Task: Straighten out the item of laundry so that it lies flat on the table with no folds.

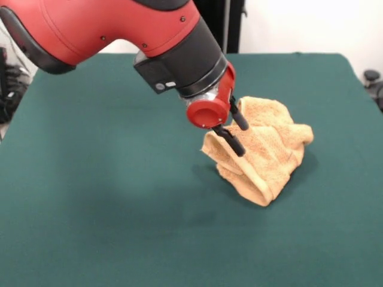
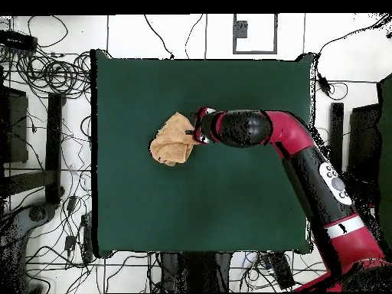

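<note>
- The towel (image 1: 263, 152) sits crumpled in a loose heap on the green table (image 1: 108, 197), bunched into thick folds and not spread out at all.
- In the front view the heap lies a little right of the table's middle, with its lowest rounded fold pointing toward the camera and a raised, rumpled part at the back.
- In the overhead view the towel (image 2: 173, 140) shows as a small tan lump left of the table's centre and somewhat toward the edge far from the robot's base, with bare green table (image 2: 230, 207) all around it.
- The arm (image 1: 119, 30) comes down from the upper left in the front view and ends in a red wrist piece with two black fingers (image 1: 230, 139).
- The claw (image 1: 237, 130) is right at the towel's upper left edge in the front view, its tips against the cloth or just in front of it.
- The two fingers stand apart with a gap between them, so the claw looks released and not clamped on the cloth.
- From above, the claw (image 2: 196, 135) is at the towel's right side, and the arm (image 2: 306, 164) stretches across the table from the lower right corner.
- The bulk of the towel lies beyond the claw, on the side away from the arm.
</note>
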Motion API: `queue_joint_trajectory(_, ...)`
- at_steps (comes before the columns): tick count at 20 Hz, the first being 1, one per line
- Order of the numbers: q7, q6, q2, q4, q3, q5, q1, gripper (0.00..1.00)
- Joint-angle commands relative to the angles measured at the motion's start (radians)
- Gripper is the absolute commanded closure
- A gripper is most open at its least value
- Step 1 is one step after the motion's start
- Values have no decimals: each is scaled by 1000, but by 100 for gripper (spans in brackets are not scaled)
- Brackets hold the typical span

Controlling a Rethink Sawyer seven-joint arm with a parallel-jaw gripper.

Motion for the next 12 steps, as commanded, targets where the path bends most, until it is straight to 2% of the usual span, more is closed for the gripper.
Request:
queue_joint_trajectory(1,-128,139,19,-73,-130,-32,55,0)
queue_joint_trajectory(12,-158,111,31,-62,-121,-23,32,0)
